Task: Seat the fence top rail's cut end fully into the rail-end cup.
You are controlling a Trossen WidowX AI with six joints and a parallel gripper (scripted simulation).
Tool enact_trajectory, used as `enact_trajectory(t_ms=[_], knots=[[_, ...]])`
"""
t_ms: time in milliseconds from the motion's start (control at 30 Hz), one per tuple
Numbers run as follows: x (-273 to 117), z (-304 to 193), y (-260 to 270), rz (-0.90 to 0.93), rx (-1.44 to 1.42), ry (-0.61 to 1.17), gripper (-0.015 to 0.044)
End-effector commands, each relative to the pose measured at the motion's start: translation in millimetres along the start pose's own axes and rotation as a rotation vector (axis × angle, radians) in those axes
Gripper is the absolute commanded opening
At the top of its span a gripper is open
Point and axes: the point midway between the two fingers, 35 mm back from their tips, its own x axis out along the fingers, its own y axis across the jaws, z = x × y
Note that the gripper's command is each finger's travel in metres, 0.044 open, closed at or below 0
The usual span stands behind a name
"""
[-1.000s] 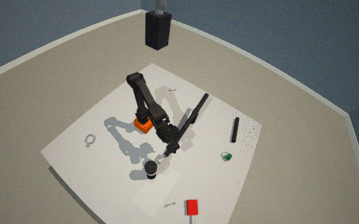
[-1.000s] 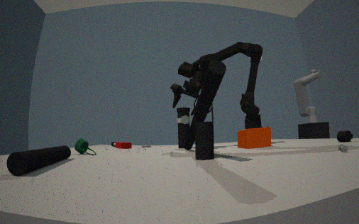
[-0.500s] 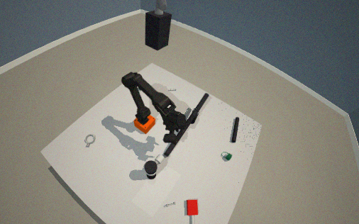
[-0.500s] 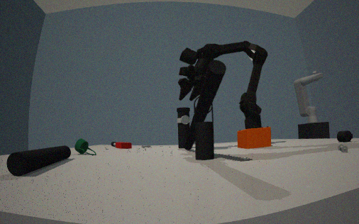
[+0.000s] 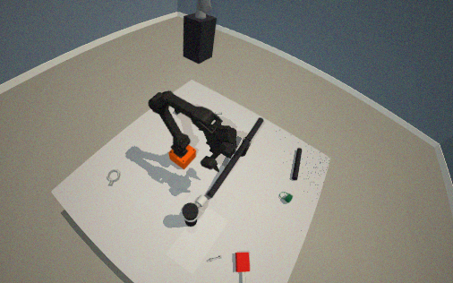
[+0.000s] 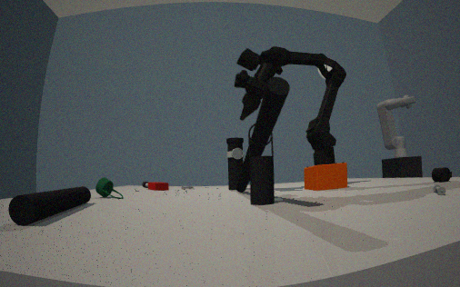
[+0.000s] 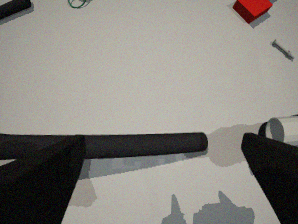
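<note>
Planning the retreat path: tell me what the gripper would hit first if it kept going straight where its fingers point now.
Probably the top rail: it crosses between the open gripper's fingers in the wrist view. Depth is unclear; otherwise the white mat.

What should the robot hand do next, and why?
Probably grip the rail and push its lower end into the cup. The gripper is open beside the rail, apparently not touching it, and the rail's lower end looks still outside the cup by the post.

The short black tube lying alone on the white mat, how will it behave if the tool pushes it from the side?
The short black tube looks round and smooth, so it would probably roll. It seems stiff. Nothing beside it would stop it; the green cap lies apart.
</note>
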Motion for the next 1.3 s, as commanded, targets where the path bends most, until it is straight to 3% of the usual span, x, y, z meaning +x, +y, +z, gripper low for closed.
enact_trajectory(t_ms=[0,233,533,967,1267], knots=[[7.1,-2.1,2.3,-0.005,0.118,0.041,0.044],[43.4,-16.4,14.8,-0.09,0.734,0.238,0.044],[83.3,-41.8,29.7,-0.393,1.476,0.396,0.044],[84.0,-42.4,29.9,-0.402,1.49,0.397,0.044],[114.6,-59.6,29.4,-0.402,1.49,0.397,0.044]])
